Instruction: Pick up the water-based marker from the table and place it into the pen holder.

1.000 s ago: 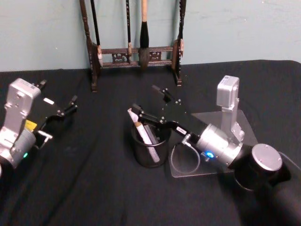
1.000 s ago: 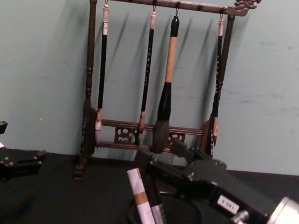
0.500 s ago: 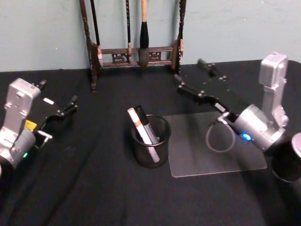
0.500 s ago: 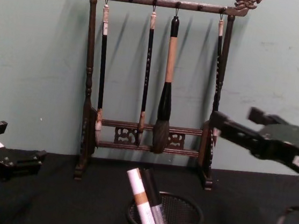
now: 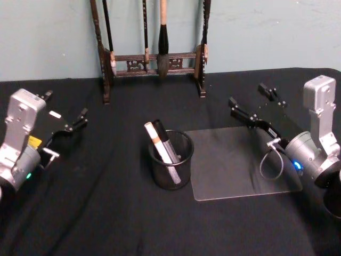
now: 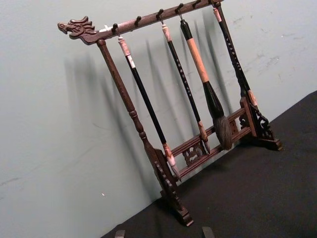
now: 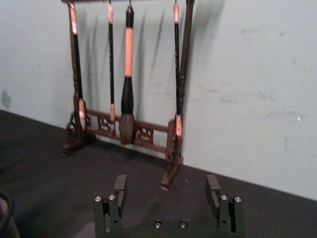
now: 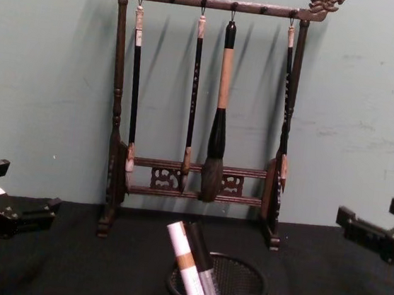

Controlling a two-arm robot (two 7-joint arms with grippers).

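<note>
— Where is the marker (image 5: 158,142) now?
— Inside the pen holder (image 5: 170,159), the black mesh cup at the middle of the table (image 5: 122,213); it stands tilted, its white-and-orange end leaning up to the left above the rim, beside a darker pen; by the look of it the placing is done.

— Which way does it lie from the claws?
— Left and slightly nearer from the right gripper (image 5: 251,104), which hangs over the far right of the table, above the far edge of a clear mat (image 5: 240,170), well apart from the cup; the left gripper (image 5: 66,121) is parked at the far left, also well apart.

— And the claws themselves?
— The right one's fingers (image 7: 120,186) stand wide apart, nothing between them; the left one likewise apart and empty; the brush rack (image 8: 200,119) stands at the far wall, untouched.
</note>
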